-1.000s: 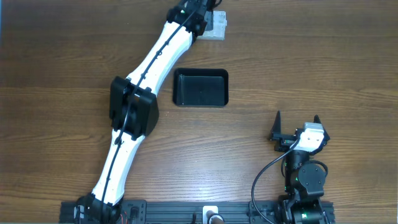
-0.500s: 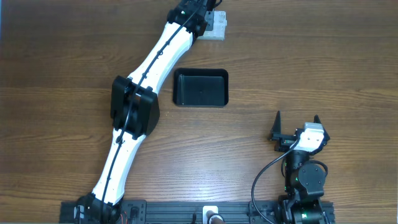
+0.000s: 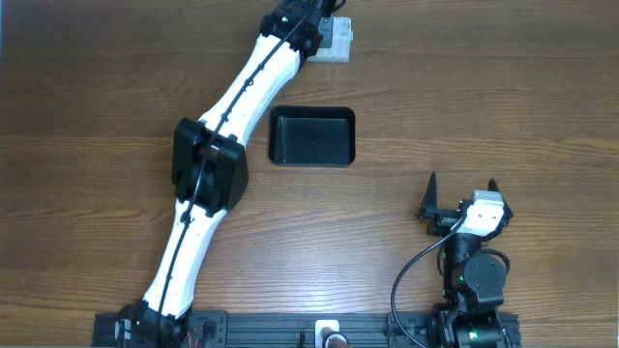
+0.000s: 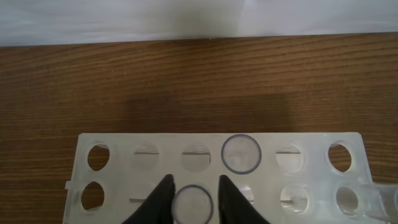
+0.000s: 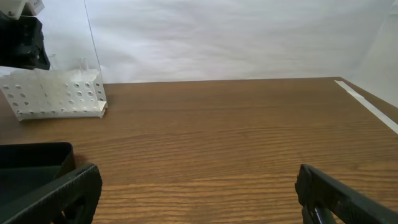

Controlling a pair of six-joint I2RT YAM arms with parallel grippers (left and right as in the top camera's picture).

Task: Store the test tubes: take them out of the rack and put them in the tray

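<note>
Left side first: my left gripper (image 4: 194,180) is down over the rack (image 4: 124,144), and my two fingers are closed in on a test tube (image 4: 192,204), one finger pressed to each side of its round rim. That tube stands upright in the row of holes nearer my wrist, about midway along the rack. One hole over in the farther row stands a second test tube (image 4: 241,154), also upright, just beside the gripped one but not touching my fingers. A third test tube stands in the nearer row at the right end of the rack. The other holes I can see around them look open.

The rack itself sits at the far edge of the tabletop (image 3: 503,87), roughly at the middle of that edge, and my left arm stretches diagonally across the wood to get there. The clear plastic block peeks out just past my wrist in the top view.

The tray (image 3: 311,137), black and rectangular, lies near the centre of the tabletop, between the rack and the near edge, apart from the rack. Nothing is visible inside it.

Over on the right, my right gripper (image 3: 462,180) sits close to the near edge, towards the right corner, well apart from the tray and rack. Its fingers are spread wide with only bare wood between them.
</note>
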